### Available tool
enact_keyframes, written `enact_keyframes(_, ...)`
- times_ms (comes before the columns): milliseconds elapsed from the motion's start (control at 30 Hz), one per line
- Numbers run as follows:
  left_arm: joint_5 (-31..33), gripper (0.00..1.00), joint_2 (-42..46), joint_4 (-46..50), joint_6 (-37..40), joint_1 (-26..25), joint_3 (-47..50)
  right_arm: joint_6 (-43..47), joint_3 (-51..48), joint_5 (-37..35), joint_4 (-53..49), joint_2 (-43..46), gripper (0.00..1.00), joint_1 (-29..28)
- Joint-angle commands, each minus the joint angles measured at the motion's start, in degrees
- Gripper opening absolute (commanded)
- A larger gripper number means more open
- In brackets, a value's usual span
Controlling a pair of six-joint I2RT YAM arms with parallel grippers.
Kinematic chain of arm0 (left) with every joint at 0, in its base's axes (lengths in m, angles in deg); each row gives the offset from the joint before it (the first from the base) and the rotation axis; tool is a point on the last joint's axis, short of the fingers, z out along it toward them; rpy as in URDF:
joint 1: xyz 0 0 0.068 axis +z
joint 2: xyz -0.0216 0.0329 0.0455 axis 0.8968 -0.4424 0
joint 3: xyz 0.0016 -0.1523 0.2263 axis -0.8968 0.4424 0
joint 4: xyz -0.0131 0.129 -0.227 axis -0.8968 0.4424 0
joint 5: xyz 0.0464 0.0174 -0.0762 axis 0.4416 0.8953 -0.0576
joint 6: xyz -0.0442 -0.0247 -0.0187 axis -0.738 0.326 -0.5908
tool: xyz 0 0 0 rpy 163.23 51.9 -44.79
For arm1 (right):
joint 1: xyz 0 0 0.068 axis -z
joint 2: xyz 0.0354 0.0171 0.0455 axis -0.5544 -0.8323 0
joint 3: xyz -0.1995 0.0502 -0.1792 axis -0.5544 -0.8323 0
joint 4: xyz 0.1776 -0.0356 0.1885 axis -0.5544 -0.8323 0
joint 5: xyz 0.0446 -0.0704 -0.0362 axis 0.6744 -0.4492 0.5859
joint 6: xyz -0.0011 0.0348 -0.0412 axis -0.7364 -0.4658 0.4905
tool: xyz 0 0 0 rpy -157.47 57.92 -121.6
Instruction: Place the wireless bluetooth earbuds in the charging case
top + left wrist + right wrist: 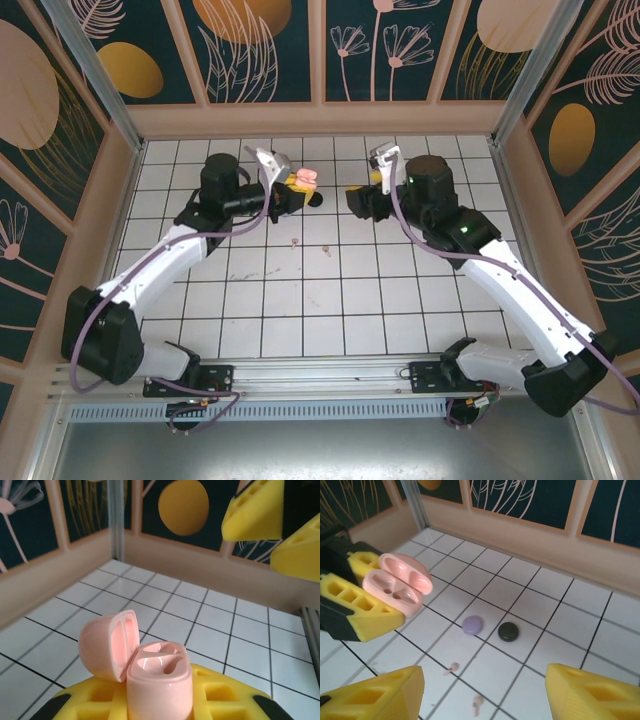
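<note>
- Left gripper (285,190): clamped narrow on the charging case (395,589) and holding it off the table (560,625). The lid (109,645) is hinged back, and both wells face up and appear empty.
- Right gripper (484,680): jaws wide apart with nothing between them, facing the case from its 3 o'clock side in the top view.
- Pink earbuds (452,668): two lie loose on the tiles at roughly 5 to 6 o'clock of the case, the second earbud (477,706) just beyond the first. Neither is touched.
- A purple disc (472,625) and a black disc (508,631) sit side by side nearby; they are no part of the task.
- Step in hand, by judgement: the case is presented open and the first earbud is not yet picked.
- Next move calls for the right gripper to descend over one earbud, close on its stem, then align it stem-down over a well.
</note>
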Motion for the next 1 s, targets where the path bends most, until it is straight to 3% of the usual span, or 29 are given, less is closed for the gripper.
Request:
enact_keyframes(0,6.60,0.00,5.24,-15.30,-5.96,0.14,6.36,-10.83,-2.03,1.09,-2.80,-2.98,0.65,0.38)
enact_keyframes(200,19.55,0.00,13.32,-30.55,-11.04,0.23,17.44,-24.01,-3.10,0.86,-0.56,-12.49,0.62,0.08)
enact_keyframes(333,25.89,0.00,15.99,-34.23,-11.84,0.36,20.90,-32.88,-1.77,-0.34,0.15,-20.23,0.60,-0.67)
enact_keyframes(567,31.99,0.00,16.10,-39.80,-13.96,2.13,24.05,-42.85,8.10,-3.32,-4.09,-35.57,0.58,-5.05)
enact_keyframes(967,32.97,0.00,14.65,-47.41,-18.84,7.11,27.47,-51.07,32.54,-10.98,-19.23,-58.63,0.45,-12.28)
